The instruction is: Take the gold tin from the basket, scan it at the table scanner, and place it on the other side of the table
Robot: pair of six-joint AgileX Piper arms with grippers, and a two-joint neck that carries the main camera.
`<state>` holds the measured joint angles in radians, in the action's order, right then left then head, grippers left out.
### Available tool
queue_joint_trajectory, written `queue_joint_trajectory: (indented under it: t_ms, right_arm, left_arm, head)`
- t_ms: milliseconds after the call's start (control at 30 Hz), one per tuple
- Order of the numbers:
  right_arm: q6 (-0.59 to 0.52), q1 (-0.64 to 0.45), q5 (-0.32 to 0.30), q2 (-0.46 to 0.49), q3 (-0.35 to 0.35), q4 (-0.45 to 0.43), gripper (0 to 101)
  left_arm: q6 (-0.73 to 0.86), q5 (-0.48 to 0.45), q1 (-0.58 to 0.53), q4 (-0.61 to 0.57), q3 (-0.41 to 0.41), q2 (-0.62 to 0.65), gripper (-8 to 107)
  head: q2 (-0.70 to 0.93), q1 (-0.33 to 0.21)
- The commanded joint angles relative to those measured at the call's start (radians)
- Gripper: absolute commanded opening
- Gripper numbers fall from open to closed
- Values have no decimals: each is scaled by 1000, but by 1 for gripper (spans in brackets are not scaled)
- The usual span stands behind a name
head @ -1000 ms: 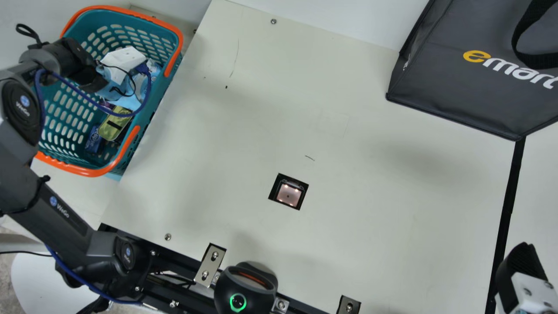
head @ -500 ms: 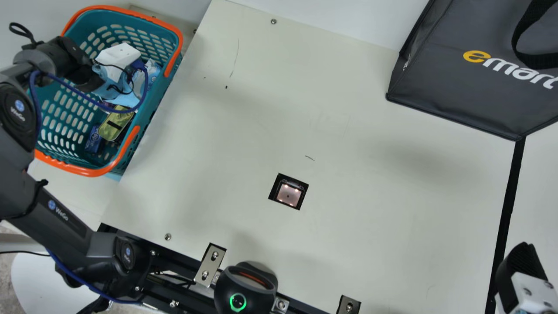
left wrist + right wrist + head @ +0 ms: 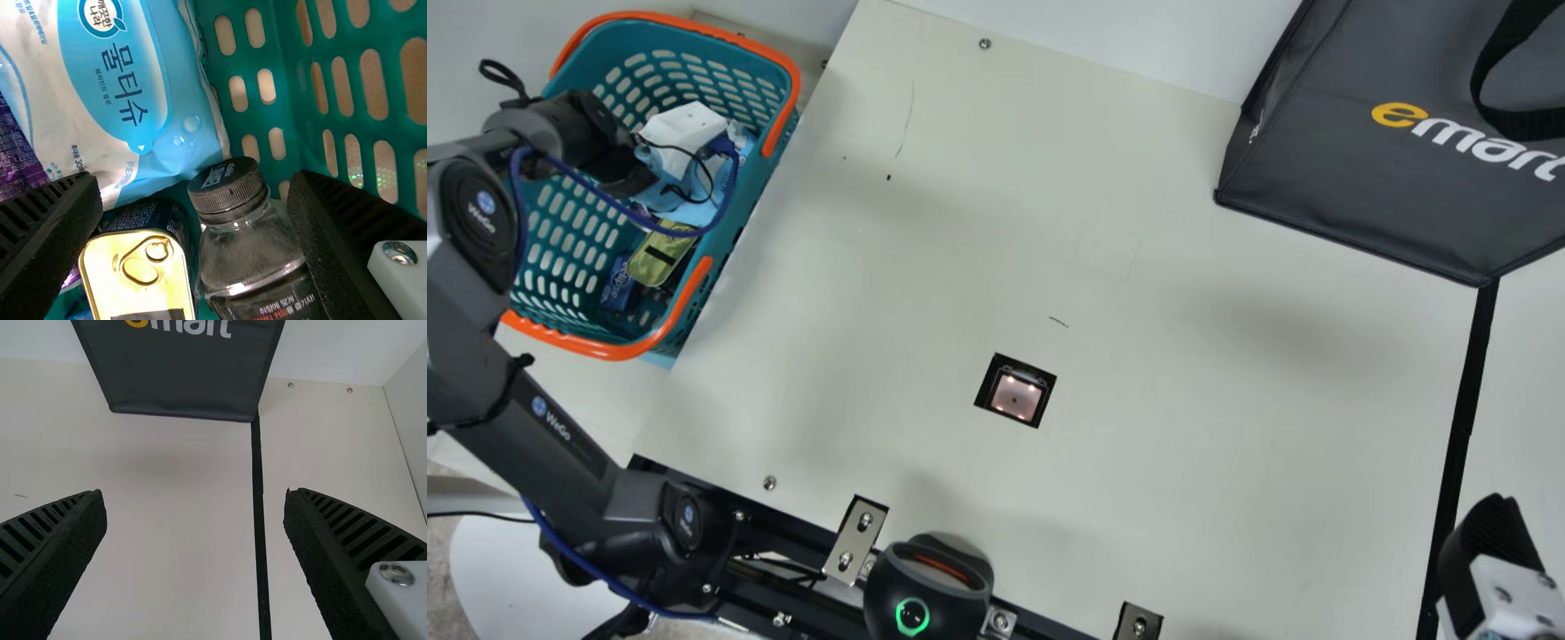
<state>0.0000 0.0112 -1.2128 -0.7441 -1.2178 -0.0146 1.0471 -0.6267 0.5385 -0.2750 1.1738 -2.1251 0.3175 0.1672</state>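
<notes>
Teal plastic forms the basket (image 3: 640, 37), which stands at the far left corner of the worktop (image 3: 1183, 356), alongside the left edge. The gold tin (image 3: 656, 260) is inside the basket, towards its near right corner, with the pull-ring lid facing up. A small blue pack (image 3: 618, 284) lies beside the tin.

Left gripper (image 3: 685, 129): positioned over the basket. In the left wrist view, its two ribbed fingers stand apart, with nothing clamped. The tin is close to one finger; a clear bottle (image 3: 247, 247) with a dark cap (image 3: 227, 188) lies beside the tin, between the fingers. A blue-and-white tissue pack (image 3: 107, 87) and a purple packet (image 3: 17, 153) lie in the same basket.

Right gripper (image 3: 1498, 564): positioned at the right, towards the near edge of the worktop. Its fingers are apart and hold nothing in the right wrist view.

Table scanner (image 3: 1016, 396): seated in a square cutout, nearer the near edge than the far edge, with small lights lit. Dark grey bag (image 3: 1352, 178): located at the far edge, towards the right corner. A black strip (image 3: 1463, 427) runs from the bag's near corner towards the near edge.
</notes>
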Motion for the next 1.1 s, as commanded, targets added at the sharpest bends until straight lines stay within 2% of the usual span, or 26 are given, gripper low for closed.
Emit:
queue_joint_trajectory:
  t_ms: [0, 367, 633, 1067]
  right_arm:
    - [0, 0, 0, 0, 0, 0, 95]
    - [0, 0, 0, 0, 0, 0, 95]
    - [0, 0, 0, 0, 0, 0, 95]
    - [0, 0, 0, 0, 0, 0, 95]
  left_arm:
    - [8, 4, -3, -4, -5, -5, 90]
    - [46, 27, -16, -34, -37, -8, 90]
    - [40, 77, -25, -22, -71, -11, 90]
    - [17, 102, -20, -11, -70, -23, 90]
  head:
    - [4, -29]
    - [4, -29]
    - [4, -29]
    - [4, -29]
